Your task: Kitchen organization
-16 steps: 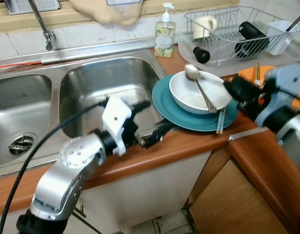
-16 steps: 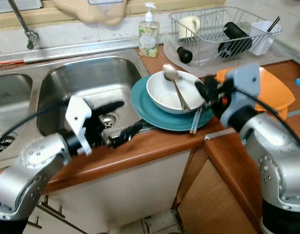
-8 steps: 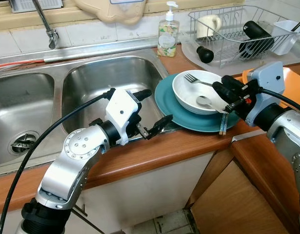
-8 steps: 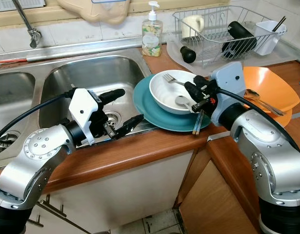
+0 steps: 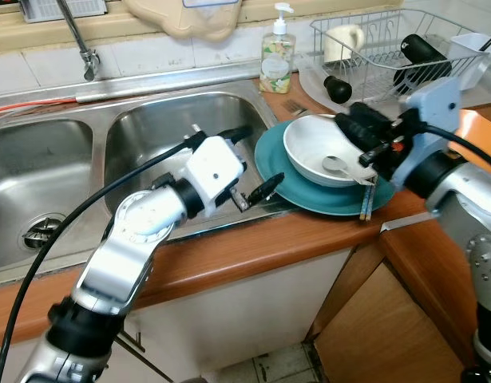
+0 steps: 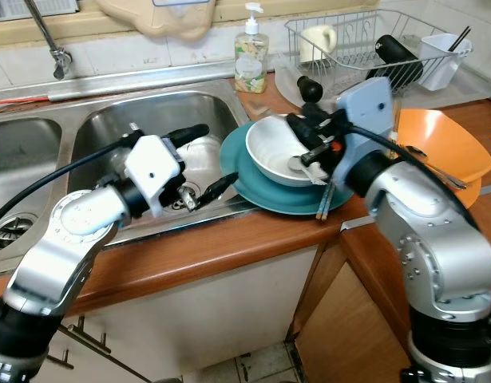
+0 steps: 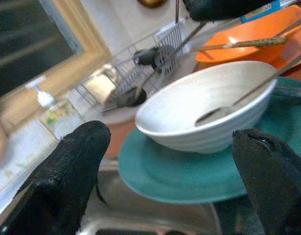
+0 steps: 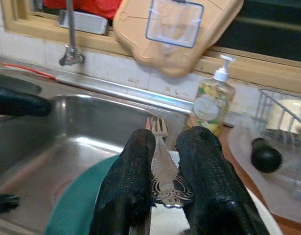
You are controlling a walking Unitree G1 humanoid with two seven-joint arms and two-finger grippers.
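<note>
My right gripper [image 5: 358, 134] is shut on a silver fork [image 8: 162, 166], held above the far rim of a white bowl [image 5: 318, 152], with the tines pointing toward the soap bottle. The bowl sits on a teal plate [image 5: 277, 163] at the counter's edge beside the sink, and a spoon [image 5: 338, 166] lies inside it. Chopsticks [image 5: 365, 204] rest on the plate's right side. My left gripper [image 5: 249, 162] is open over the sink's right edge, its fingers [image 7: 77, 161] facing the plate and bowl without touching them.
A double steel sink [image 5: 173, 136] with a faucet [image 5: 79, 44] lies to the left. Behind the plate are a soap bottle [image 5: 275, 57] and a wire dish rack [image 5: 381, 60] with a mug and utensils. An orange bowl [image 6: 441, 144] stands at the right.
The fork lay in the bowl under my right gripper; now it is lifted clear and carried left, toward the back. My left gripper has come a little nearer the plate.
</note>
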